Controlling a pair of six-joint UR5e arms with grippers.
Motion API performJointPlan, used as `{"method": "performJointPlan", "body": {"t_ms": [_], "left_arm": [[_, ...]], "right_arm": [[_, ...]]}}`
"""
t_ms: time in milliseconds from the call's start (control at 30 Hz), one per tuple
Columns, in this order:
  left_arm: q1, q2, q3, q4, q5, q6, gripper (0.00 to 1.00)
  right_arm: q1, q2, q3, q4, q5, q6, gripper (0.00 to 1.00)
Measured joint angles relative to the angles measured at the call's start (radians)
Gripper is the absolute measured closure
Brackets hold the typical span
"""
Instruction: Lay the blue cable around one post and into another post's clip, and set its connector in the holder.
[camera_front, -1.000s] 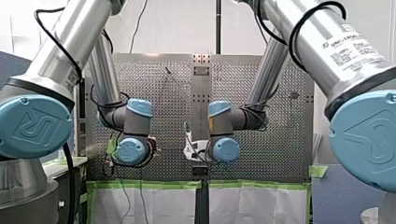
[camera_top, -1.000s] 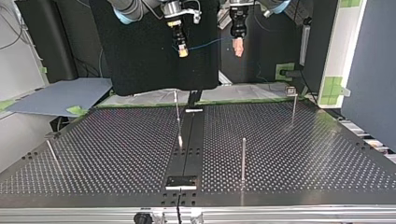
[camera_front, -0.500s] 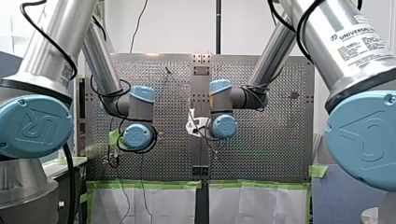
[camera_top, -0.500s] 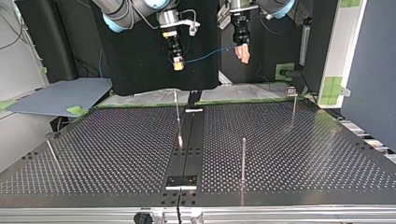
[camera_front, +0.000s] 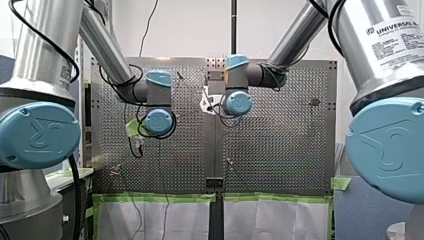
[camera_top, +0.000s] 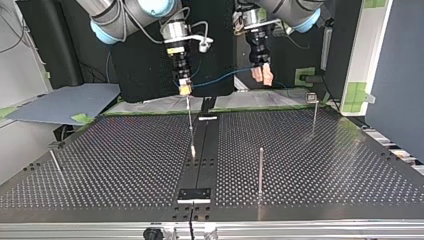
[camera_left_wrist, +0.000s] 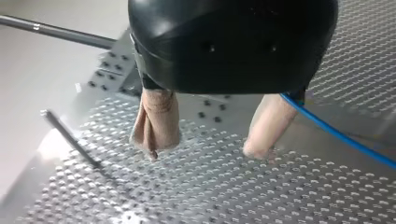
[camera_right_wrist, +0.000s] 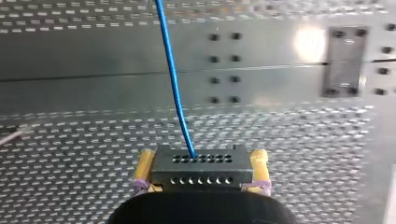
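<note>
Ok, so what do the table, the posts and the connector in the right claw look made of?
Table: metal sheet, probably steel or aluminium, dull grey, with glare and punched holes.
Posts: thin metal rods, bright highlights along them.
Connector in the right claw: dark grey, matt, with rows of round holes; likely moulded plastic, but coated metal is possible.

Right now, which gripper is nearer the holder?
Right. My right gripper, clamping the connector, hangs roughly in line with the holder; my left gripper hangs further to the top view's right.

Silver tubes, blue caps (my right pincer yellow-padded).
</note>
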Motion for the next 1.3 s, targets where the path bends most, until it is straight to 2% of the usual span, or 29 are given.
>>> {"method": "performJointPlan", "body": {"t_ms": [300,467,700,900,1033,1300], "left_arm": [[0.028,0.077,0.077,-0.077,-0.049,0.006,0.0],[0.045,0.124,0.124,-0.124,-0.052,0.014,0.0],[0.074,0.191,0.191,-0.191,-0.04,0.021,0.0],[0.1,0.245,0.245,-0.245,0.001,0.023,0.0],[0.122,0.278,0.278,-0.278,0.032,0.02,0.0],[0.186,0.328,0.344,-0.344,0.099,-0.025,0.0]], "right_arm": [[-0.014,-0.083,-0.083,0.083,-0.001,-0.007,1.0],[-0.021,-0.14,-0.14,0.14,-0.003,-0.015,1.0],[-0.024,-0.201,-0.207,0.207,-0.009,-0.017,1.0],[-0.035,-0.208,-0.256,0.256,-0.025,-0.033,1.0],[-0.046,-0.205,-0.29,0.29,-0.036,-0.038,1.0],[-0.07,-0.164,-0.359,0.36,-0.056,-0.042,1.0]]}}
